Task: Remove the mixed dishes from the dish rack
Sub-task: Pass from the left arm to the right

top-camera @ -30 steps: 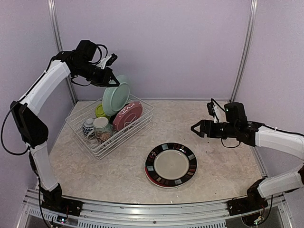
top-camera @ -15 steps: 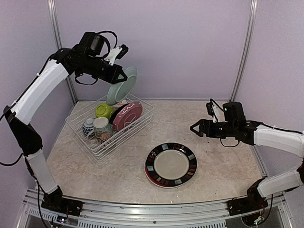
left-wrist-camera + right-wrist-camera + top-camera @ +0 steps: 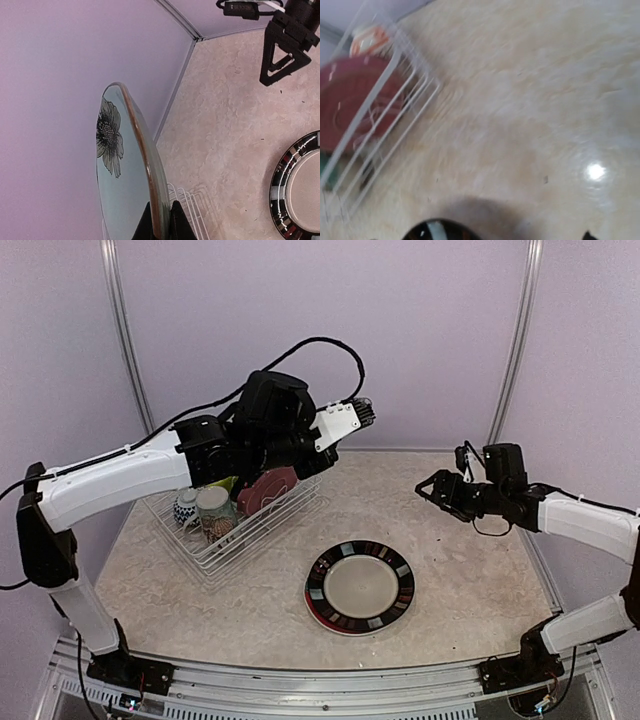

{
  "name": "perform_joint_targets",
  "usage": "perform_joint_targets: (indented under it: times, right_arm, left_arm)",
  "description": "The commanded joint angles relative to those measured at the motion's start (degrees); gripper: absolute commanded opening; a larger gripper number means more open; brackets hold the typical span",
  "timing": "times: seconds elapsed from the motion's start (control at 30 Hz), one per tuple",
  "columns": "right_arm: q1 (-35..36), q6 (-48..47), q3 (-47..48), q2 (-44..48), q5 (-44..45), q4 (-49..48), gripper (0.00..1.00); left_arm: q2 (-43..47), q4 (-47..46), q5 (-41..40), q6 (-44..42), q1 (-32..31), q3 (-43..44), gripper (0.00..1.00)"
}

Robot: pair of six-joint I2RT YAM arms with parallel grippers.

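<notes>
The left wrist view shows my left gripper [image 3: 161, 214] shut on the brown rim of a pale blue-green plate [image 3: 116, 170] with a dark flower print, held on edge above the dish rack [image 3: 191, 201]. From above, the left arm covers that plate and its own fingers. The white wire dish rack [image 3: 232, 543] at back left holds a pink plate [image 3: 268, 488], a cream mug [image 3: 213, 508], a blue-white bowl [image 3: 186, 505] and a lime green bowl [image 3: 226, 483]. My right gripper [image 3: 430, 488] hovers open over the table at the right, holding nothing.
A black-rimmed striped plate [image 3: 360, 587] lies flat on the table in front of the rack, also showing as the striped plate [image 3: 299, 196] and at the bottom edge [image 3: 438, 231]. Lilac walls close the back and sides. The pink plate [image 3: 350, 100] stands behind rack wires [image 3: 395, 92].
My left arm has swung from high behind the rack to the right, carrying the pale plate with it. The right gripper has shifted slightly right and up, still open.
</notes>
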State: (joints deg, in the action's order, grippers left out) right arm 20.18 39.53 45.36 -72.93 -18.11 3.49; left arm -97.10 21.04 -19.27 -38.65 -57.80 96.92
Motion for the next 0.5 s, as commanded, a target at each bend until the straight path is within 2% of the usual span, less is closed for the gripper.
perform_joint_targets:
  times: [0.0, 0.27, 0.47]
  right_arm:
    - [-5.44, 5.73, 1.28, 3.83, -3.36, 0.31, 0.85]
    - [-6.67, 3.39, 9.28, 2.06, -4.66, 4.95, 0.84]
    - [-5.11, 7.83, 7.99, -0.81, -7.63, -1.55, 0.84]
  left_arm:
    - [-3.21, -15.11, -5.4, -9.87, -2.36, -0.84, 0.0]
    - [-12.26, -18.44, -8.15, -17.27, -4.51, -3.08, 0.0]
    - [-15.0, -20.58, -8.59, -18.07, -5.32, -3.32, 0.0]
